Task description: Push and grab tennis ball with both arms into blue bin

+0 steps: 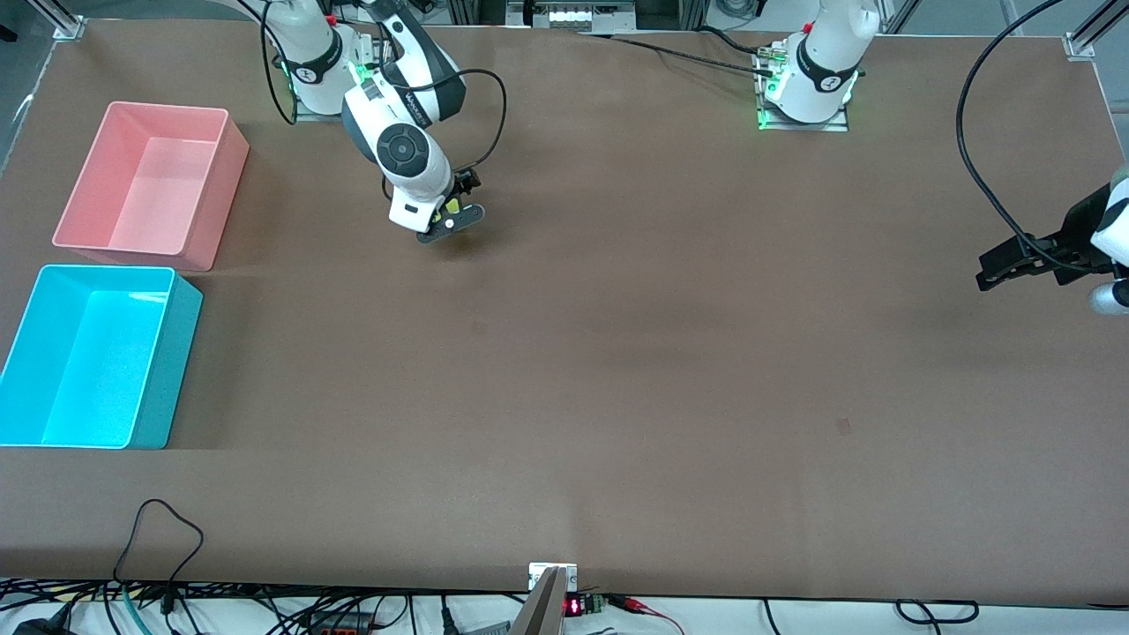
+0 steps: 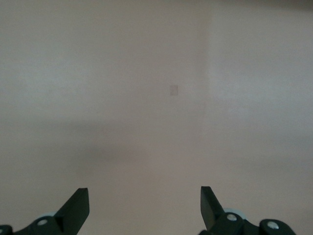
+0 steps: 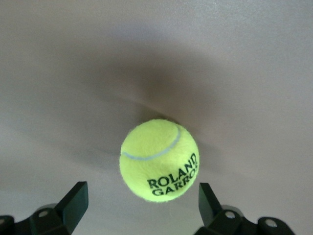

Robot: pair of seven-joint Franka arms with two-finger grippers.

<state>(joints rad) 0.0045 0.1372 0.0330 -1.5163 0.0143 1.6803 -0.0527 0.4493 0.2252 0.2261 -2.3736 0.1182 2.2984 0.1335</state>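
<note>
Tennis ball (image 1: 451, 206) mostly hidden in front view, only yellow sliver showing under right gripper (image 1: 450, 222) and wrist. Left arm (image 1: 1113, 231) cut off by picture edge at its end of table; upper links out of frame. Left gripper (image 1: 1001, 265) seen side-on there, finger gap unreadable. Both wrist views crop grippers to fingertips (image 2: 78, 208) only. Blue bin (image 1: 35, 300) clipped by picture edge at one corner. Small mark on table (image 2: 173, 90) too faint to identify.
</note>
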